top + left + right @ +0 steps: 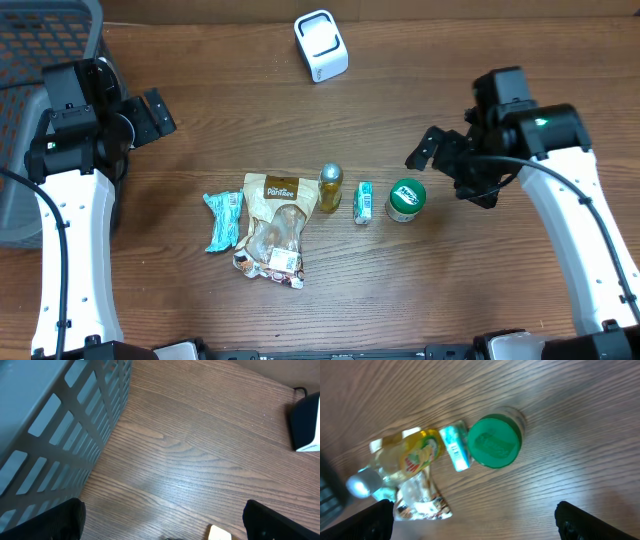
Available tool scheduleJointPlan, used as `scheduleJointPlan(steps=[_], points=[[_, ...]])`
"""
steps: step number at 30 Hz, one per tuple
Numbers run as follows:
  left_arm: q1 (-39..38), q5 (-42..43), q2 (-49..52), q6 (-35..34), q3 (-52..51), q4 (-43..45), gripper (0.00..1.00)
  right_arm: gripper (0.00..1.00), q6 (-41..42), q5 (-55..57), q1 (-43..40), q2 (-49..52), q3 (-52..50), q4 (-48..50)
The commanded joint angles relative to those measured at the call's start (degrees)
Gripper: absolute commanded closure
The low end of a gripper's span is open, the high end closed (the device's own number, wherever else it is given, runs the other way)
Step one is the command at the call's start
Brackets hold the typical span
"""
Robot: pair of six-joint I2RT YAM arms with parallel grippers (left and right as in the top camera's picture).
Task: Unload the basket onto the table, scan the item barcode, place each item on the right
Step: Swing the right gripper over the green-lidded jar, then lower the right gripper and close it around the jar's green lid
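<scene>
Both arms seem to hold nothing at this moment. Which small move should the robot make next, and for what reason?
Probably lower the right arm's jaws over the green-lidded jar. They stand open and empty close to it, and it looks like the nearest item to that arm. Some item must be picked up before its barcode can be shown to the white scanner further back.

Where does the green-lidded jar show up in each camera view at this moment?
Overhead: the green-lidded jar is right of centre, at the right end of the row of items.
Left wrist: not in it.
Right wrist: the jar is near the middle, seen lid-on from above.
Shared landmark: the small teal box, beside the jar on its picture-left in both views.
</scene>
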Motion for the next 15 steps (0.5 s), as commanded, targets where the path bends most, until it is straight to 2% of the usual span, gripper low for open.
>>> scheduleJointPlan(steps=[1, 4, 8, 15], points=[[-0.1, 0.0, -0.3, 1.1, 1.3, 0.0, 0.0, 0.0, 5.6, 6.2, 3.8, -0.2, 0.9, 0.9], [-0.1, 0.0, -0.3, 1.1, 1.3, 0.0, 0.0, 0.0, 5.6, 6.3, 6.4, -0.2, 0.2, 2.5], [-0.1, 0.0, -0.3, 1.1, 1.3, 0.0, 0.0, 0.0, 9.7, 7.8, 9.8, 0.0, -1.7, 5.3], [-0.1, 0.0, -0.3, 1.1, 1.3, 0.0, 0.0, 0.0, 15.8, 15.9, 14.0, 4.1, -2.1, 6.3]])
